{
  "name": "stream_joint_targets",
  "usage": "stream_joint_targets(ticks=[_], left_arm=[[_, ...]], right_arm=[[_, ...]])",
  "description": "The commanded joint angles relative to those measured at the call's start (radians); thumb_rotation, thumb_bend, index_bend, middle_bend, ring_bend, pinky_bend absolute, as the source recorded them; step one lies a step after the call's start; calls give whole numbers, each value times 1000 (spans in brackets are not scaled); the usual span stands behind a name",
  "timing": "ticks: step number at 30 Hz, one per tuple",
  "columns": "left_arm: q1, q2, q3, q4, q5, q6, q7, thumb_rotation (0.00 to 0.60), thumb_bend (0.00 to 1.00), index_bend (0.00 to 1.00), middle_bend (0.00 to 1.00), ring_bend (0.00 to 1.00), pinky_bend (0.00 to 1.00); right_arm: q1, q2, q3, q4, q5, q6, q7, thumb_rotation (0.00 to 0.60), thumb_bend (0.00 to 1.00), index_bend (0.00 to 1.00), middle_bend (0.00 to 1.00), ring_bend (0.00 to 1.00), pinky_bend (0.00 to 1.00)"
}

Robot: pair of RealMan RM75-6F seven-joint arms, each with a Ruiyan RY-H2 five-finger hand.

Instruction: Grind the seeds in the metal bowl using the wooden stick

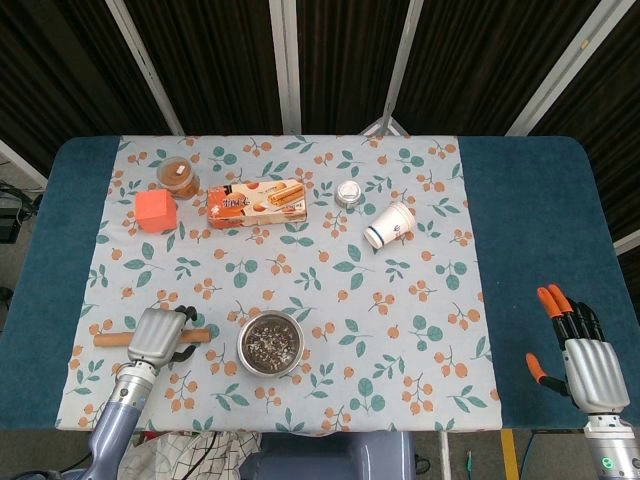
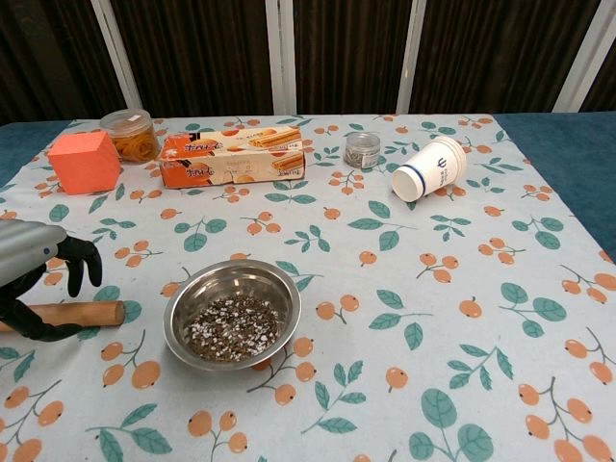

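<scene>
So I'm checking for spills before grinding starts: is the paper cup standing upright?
No, the paper cup lies tipped on its side on the floral tablecloth, with its open mouth facing the far right corner.

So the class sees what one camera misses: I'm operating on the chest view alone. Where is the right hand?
Observer: The head view shows the right hand low at the right, off the floral cloth, by the blue table edge, holding nothing.
Operator: The stick runs out of my frame. Where does it end?
Observer: The wooden stick pokes out beyond the left hand; its far end lies on the cloth.
</scene>
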Motion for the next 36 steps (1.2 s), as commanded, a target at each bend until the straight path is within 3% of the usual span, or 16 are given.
stream_joint_targets(ticks=[1, 18, 22, 29, 36], left_arm=[[-7, -11, -1, 8, -11, -3, 7, 600, 380, 382, 423, 789, 893], [-32, -45, 12, 26, -41, -10, 18, 600, 401, 416, 458, 795, 895], [-33, -52, 15, 35, -39, -7, 9, 600, 415, 468, 515, 799, 900], [-33, -59, 22, 48, -16, 5, -12, 600, 487, 600, 710, 818, 909], [-32, -38, 12, 13, 39, 31, -56, 600, 575, 629, 737, 832, 917]], right_arm=[[0, 0, 0, 0, 0, -1, -1, 600, 367, 0, 0, 0, 0], [2, 2, -1, -2, 6, -8, 0, 600, 366, 0, 0, 0, 0], [2, 2, 0, -2, 5, -6, 0, 600, 367, 0, 0, 0, 0], [1, 0, 1, 0, 4, -3, 1, 600, 367, 0, 0, 0, 0], [1, 0, 1, 1, 6, -4, 1, 600, 367, 0, 0, 0, 0]])
